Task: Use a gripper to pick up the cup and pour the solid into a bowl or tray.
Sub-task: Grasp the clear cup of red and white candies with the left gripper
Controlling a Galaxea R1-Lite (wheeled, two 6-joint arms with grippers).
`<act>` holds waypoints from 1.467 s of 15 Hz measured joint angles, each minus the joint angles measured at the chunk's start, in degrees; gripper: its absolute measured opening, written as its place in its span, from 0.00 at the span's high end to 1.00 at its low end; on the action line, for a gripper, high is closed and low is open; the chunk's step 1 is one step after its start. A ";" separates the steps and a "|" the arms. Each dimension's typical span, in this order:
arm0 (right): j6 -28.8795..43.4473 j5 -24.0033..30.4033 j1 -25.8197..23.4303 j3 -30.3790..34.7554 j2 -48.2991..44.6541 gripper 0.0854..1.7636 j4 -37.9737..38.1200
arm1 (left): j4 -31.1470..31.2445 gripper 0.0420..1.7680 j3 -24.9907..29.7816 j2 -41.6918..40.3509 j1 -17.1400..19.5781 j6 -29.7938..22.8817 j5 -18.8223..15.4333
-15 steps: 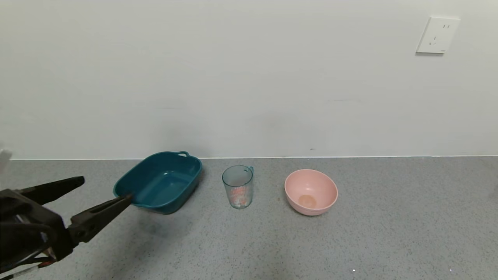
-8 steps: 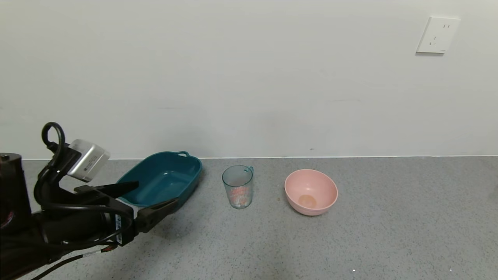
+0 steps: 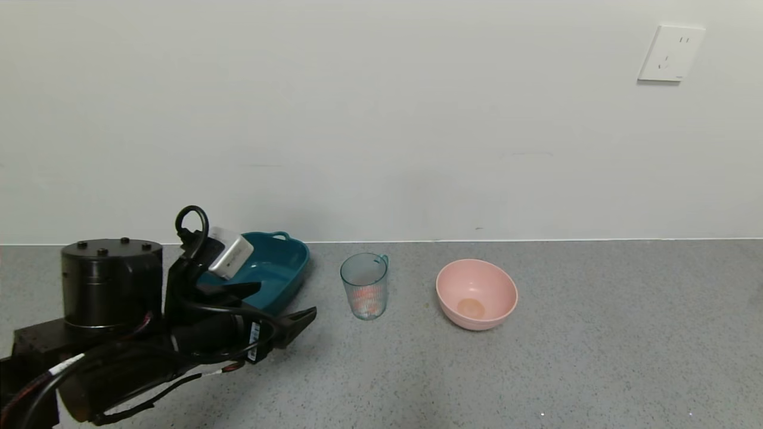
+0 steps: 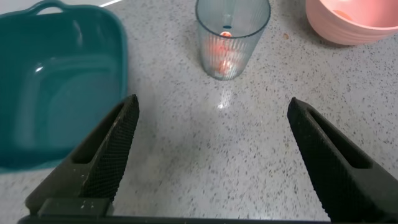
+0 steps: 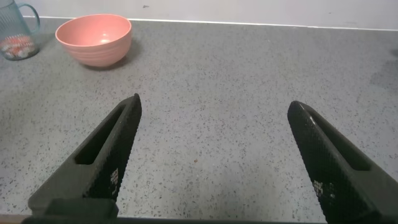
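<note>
Barely started, nothing poured yet.

The left pincer (image 3: pixel 280 313) is spread wide and empty, near the cup (image 3: pixel 364 286), which stands upright on the surface (image 3: pixel 536 369) between the teal tub (image 3: pixel 280 262) and a pink bowl (image 3: pixel 476 294), orange-red and white pieces (image 4: pixel 224 57) inside. Grab, lift and pour are all left; the right pincer (image 5: pixel 214 158) sits wide open, well right.

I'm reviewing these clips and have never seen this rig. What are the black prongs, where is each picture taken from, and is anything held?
It is a two-armed robot. The wide picture comes from its head; the other two come from wrist cameras, and the black prongs are gripper fingers. The left gripper is open, aimed at the cup, which holds orange-red and white pieces. The teal tub stands to the cup's left, a pink bowl to its right, all on a grey counter. The right gripper is open over bare counter. Nothing is held.
</note>
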 joint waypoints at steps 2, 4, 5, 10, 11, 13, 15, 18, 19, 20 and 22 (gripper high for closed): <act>-0.02 -0.02 0.00 0.00 0.00 0.03 0.02 | -4.61 0.03 -0.05 4.00 -1.40 -0.02 0.41; 0.02 0.00 0.00 0.00 0.00 0.03 0.00 | -8.22 0.03 -0.07 7.64 -2.61 -0.11 0.50; 0.02 0.00 0.00 0.00 0.00 0.03 0.00 | -9.07 0.03 -0.09 9.40 -3.35 -0.13 0.52; 0.00 0.00 0.00 0.00 0.00 0.03 0.00 | -13.79 0.03 -0.57 16.29 -5.62 -0.24 0.69; 0.00 -0.02 0.00 0.00 0.00 0.03 0.00 | -15.27 0.03 -0.74 17.64 -5.89 -0.22 1.05; 0.00 0.00 0.00 0.00 0.00 0.03 0.02 | -17.65 0.03 -1.27 20.13 -6.34 -0.30 1.46; 0.02 -0.02 0.00 0.00 0.00 0.03 0.00 | -18.99 0.03 -2.10 22.41 -6.67 -0.37 1.96; 0.02 0.00 0.00 0.00 0.00 0.03 0.00 | -20.76 0.03 -3.94 25.70 -6.83 -0.44 2.40; 0.02 -0.02 0.00 0.00 0.00 0.03 0.00 | -20.93 0.03 -4.85 26.77 -6.83 -0.41 2.66; 0.00 -0.02 0.00 0.00 0.00 0.03 0.00 | -20.93 0.03 -5.68 27.70 -6.83 -0.39 2.78; 0.05 -0.02 0.00 0.00 0.00 0.03 0.00 | -20.89 0.03 -7.50 29.38 -6.80 -0.35 2.89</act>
